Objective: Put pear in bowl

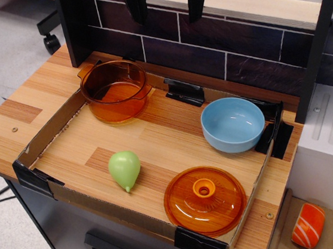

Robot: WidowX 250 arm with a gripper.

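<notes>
The gripper (166, 4) hangs high at the top edge, its two dark fingers spread wide and holding nothing. Below it, nearest, sits one transparent orange pot (114, 89). One glossy light-blue bowl (232, 124) lies right of the pot; one smooth green pear (124, 169) and one knobbed orange lid (204, 199) lie in front.

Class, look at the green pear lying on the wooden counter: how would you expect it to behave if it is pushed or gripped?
The pear lies on its side, its round body probably rolling in a curve about its pointed tip if pushed. Its smooth, glossy skin suggests it may slip between closing jaws. It looks like moulded plastic, so likely stiff and light.
</notes>
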